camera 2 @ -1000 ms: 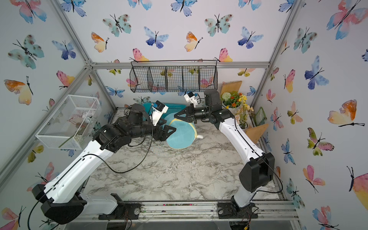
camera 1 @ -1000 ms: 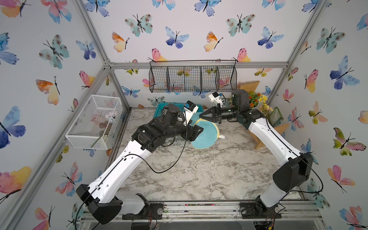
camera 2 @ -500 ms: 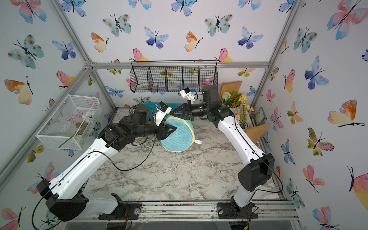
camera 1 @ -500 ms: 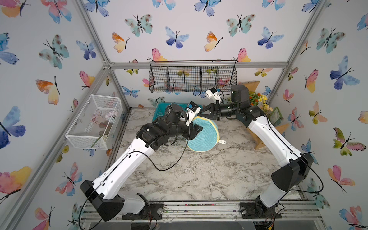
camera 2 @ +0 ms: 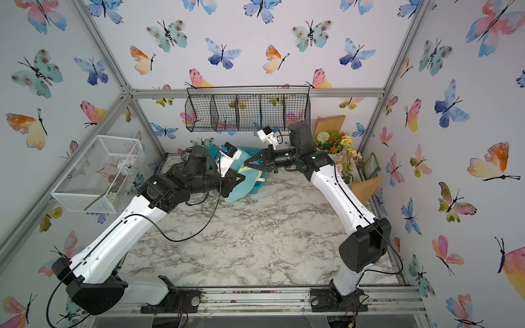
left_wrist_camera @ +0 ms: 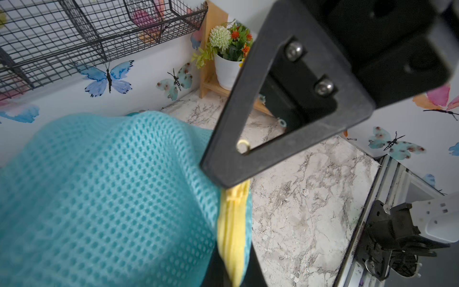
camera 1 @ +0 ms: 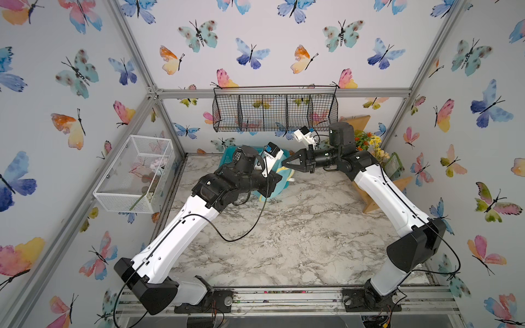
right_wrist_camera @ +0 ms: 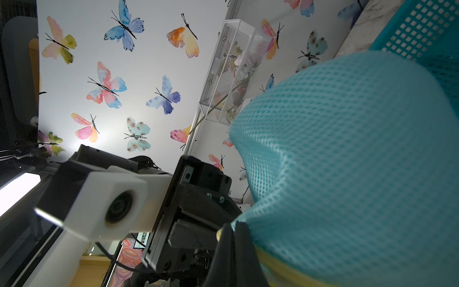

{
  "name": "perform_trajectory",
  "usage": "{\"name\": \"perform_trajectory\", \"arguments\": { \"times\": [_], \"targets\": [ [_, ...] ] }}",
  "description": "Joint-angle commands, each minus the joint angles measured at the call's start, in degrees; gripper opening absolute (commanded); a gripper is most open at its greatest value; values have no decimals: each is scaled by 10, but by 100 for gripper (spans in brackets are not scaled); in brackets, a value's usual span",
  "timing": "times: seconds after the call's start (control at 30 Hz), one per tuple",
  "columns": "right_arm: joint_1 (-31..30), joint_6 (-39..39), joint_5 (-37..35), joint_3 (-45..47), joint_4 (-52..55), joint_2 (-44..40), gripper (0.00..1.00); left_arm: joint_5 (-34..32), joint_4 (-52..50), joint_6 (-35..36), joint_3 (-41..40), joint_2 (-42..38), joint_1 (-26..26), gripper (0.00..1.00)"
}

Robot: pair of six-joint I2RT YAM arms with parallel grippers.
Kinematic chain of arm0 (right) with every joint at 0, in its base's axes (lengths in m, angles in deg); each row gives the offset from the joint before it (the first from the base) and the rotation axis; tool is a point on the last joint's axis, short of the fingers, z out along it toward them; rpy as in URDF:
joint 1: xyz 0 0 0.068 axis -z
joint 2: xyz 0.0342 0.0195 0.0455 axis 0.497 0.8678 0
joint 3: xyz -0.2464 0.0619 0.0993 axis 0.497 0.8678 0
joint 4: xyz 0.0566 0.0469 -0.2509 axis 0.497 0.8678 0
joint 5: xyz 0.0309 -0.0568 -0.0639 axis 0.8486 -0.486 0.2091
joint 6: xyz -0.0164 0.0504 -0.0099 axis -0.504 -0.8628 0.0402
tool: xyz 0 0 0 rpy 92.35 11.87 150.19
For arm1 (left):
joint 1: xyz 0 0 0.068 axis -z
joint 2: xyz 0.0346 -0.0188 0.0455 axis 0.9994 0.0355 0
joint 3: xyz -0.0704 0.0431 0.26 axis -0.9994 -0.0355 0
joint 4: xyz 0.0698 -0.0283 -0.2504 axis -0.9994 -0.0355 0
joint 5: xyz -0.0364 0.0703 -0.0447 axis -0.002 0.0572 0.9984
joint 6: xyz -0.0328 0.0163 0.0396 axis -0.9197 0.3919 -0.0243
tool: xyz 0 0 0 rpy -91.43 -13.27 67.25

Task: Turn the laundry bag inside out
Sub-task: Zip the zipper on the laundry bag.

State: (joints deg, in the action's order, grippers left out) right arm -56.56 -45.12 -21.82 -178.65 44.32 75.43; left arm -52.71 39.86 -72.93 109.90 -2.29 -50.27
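Laundry bag (camera 2: 246, 186) hangs at about 12 o'clock above the marble table (camera 2: 255, 227), just in front of the teal basket (camera 1: 227, 154). Left gripper (camera 2: 240, 179) is clamped tight on the yellow seam at the bag's 9 o'clock side, and right gripper (camera 2: 246, 164) is closed on its 12 o'clock edge. Risk: either thin pinch may slip if the arms pull apart, or a jaw has caught both layers, keeping the mouth closed.

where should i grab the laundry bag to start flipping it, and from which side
Grip the laundry bag by its yellow-piped seam, not its slack mesh: it looks like a firmer ridge at the bag's edge. Come at it edge-on, jaws across the piping, from opposite sides, as the left gripper and right gripper, both shut on it, do.
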Motion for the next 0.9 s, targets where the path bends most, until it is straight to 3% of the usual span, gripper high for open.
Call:
{"name": "perform_trajectory", "arguments": {
  "times": [0.0, 0.13, 0.23, 0.43, 0.63, 0.87],
  "targets": [
    [31, 23, -12, 8, 19, -3, 2, 4, -5, -3, 9, -37, -23, 0],
    [49, 26, -18, 12, 18, -6, 2, -1, -22, -8, 9, -42, -32, 0],
    [51, 29, -24, 31, 12, -8, 2, 32, -15, -38, 4, -50, -46, 0],
    [53, -28, -48, 119, -94, -30, 2, 182, 37, -122, -22, -64, -82, 0],
    [70, -31, -73, 159, -109, -49, 2, 267, 78, -184, -37, -88, -151, 0],
    [102, -39, -108, 163, -123, -66, 2, 288, 69, -196, -59, -97, -156, 0]
  ]
}}
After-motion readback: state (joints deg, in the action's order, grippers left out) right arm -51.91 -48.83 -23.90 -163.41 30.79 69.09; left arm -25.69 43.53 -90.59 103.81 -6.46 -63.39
